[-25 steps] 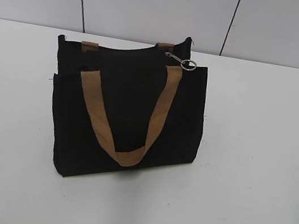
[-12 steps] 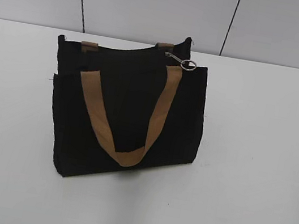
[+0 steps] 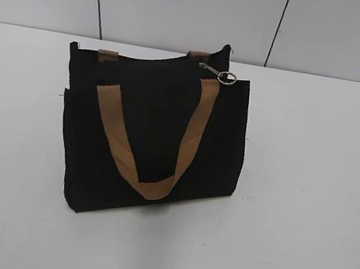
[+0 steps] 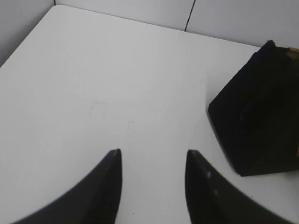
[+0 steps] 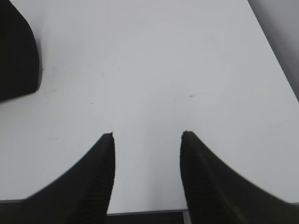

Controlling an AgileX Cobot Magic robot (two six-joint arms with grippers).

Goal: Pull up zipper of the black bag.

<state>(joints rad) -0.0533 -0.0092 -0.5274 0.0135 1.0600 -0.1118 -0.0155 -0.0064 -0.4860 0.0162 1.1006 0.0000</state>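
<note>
Exterior view hides black bag's [image 3: 152,137] zipper [image 3: 225,78] track.

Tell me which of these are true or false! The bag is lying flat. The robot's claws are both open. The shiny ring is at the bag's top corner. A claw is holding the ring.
1. The black bag is lying flat on the table. False: it stands upright.
2. Both claws are open. True: the left gripper and the right gripper each show a wide gap with nothing between the fingers.
3. The zipper ring sits at the bag's top right corner in the exterior view. True.
4. A claw is holding the ring. False: neither gripper touches the bag; both hang over bare table.
</note>
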